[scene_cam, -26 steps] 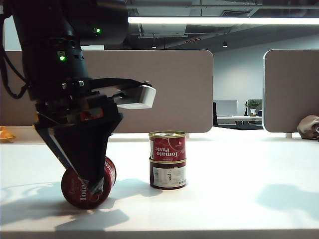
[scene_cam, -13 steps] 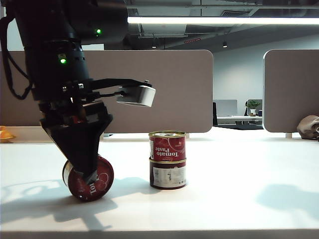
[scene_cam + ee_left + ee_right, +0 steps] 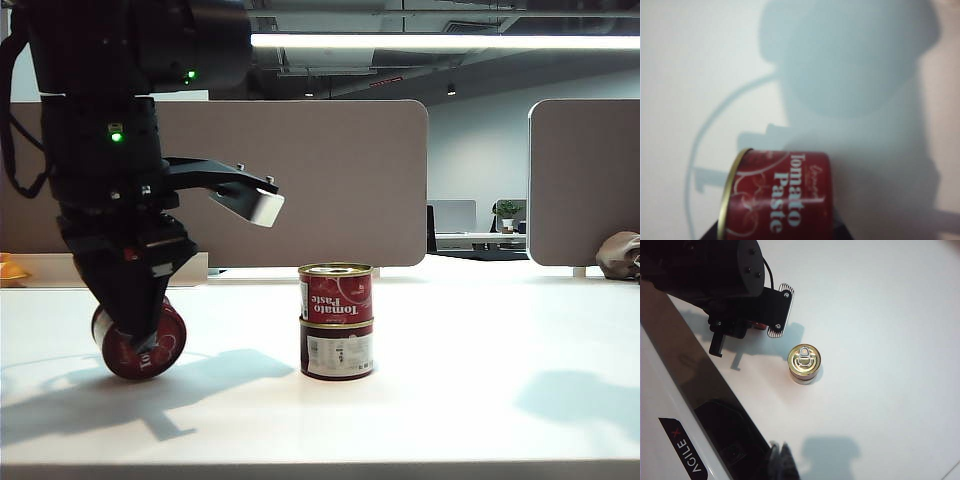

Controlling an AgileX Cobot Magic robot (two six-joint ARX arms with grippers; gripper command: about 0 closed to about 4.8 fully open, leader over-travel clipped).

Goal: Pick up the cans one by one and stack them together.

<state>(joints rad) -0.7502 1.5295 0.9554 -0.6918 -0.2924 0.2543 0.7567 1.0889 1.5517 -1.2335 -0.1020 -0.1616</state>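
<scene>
While the two-can stack [image 3: 336,321] sits untouched mid-table, the left gripper [image 3: 135,330] has closed in on the third tomato paste can [image 3: 140,342], which lies on its side at the left of the white table [image 3: 450,400]. A second ago the fingers stood wide around that can; now they have drawn in against it, and the can has shifted further left and rolled a little, its label showing a different face to the room. From the left wrist camera the same can [image 3: 780,195] fills the lower part of the view, gold rim to one side and the "Tomato Paste" lettering running sideways, with dark finger material just at its edges. I'd call that a grip taken, though the can looks to be resting on the tabletop, so nothing is lifted yet.

The right gripper [image 3: 782,462] hangs high and back from the work, its jaws pinched together on nothing, looking down on the stack's gold pull-tab lid [image 3: 804,358] and on the left arm [image 3: 715,275] beside it.

With two cans already one on the other, this is the last one. It is held lying down, so I reckon it must be turned upright before it can sit flat on top.
</scene>
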